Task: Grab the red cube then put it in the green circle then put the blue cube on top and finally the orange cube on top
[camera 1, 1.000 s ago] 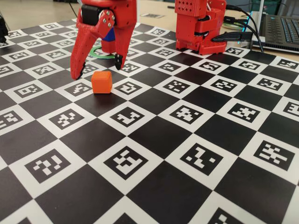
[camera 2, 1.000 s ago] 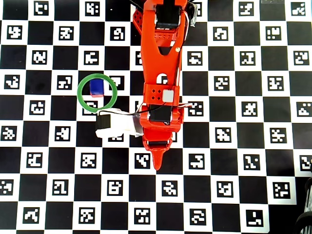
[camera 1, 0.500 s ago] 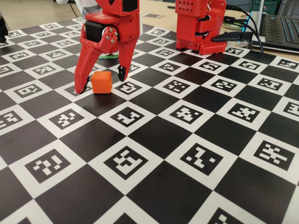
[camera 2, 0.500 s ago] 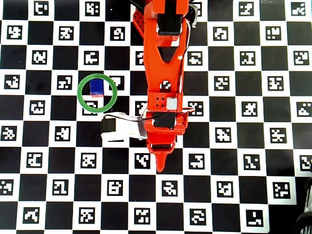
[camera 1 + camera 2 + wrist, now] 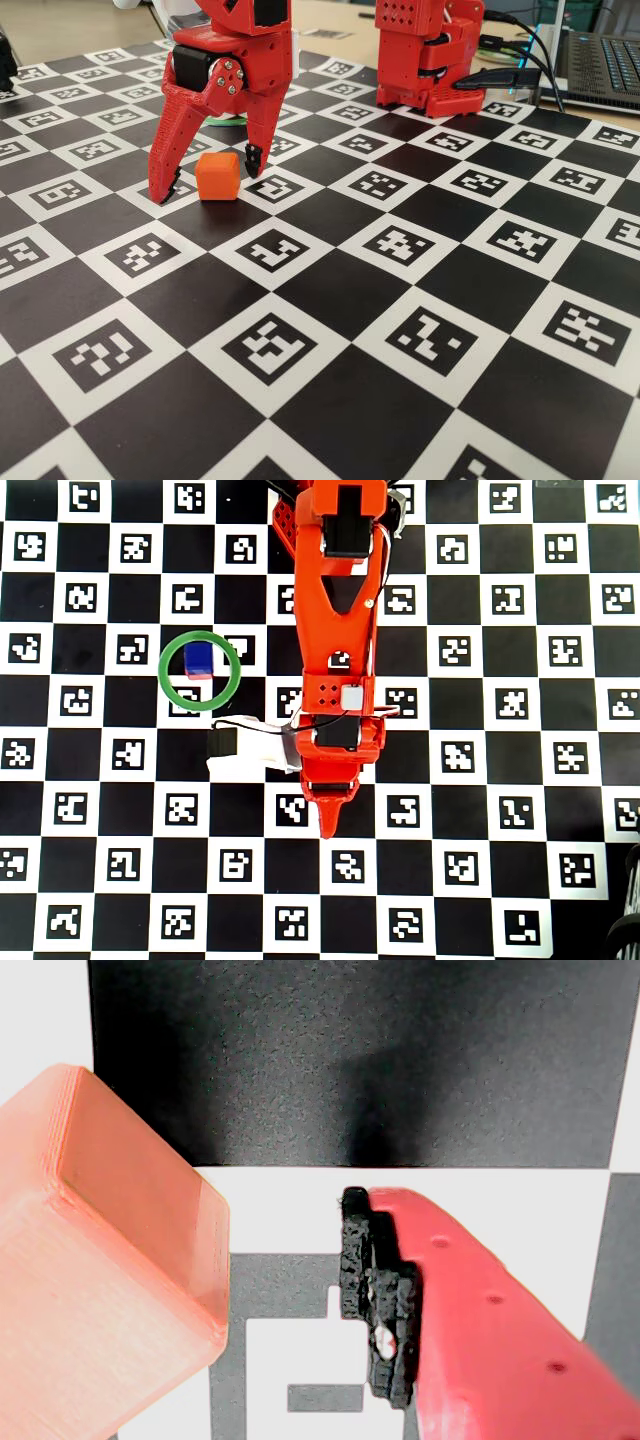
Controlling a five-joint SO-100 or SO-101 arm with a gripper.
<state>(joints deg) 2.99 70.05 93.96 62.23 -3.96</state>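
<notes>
Thin green ring (image 5: 199, 671) holds blue plastic cube (image 5: 200, 656) atop red (image 5: 200, 675). Fixed view alone shows fingers (image 5: 163, 183) apart, straddling orange plastic cube (image 5: 217, 175).

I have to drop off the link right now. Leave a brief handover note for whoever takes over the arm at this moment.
Gripper: open, lowered around the orange cube, fingers either side, not closed on it; the wrist view shows a gap.
Green circle: the blue cube sits on the red cube inside it.
Done: red placed, blue stacked.
Left: close on the orange cube, lift it, set it on the blue one.
</notes>
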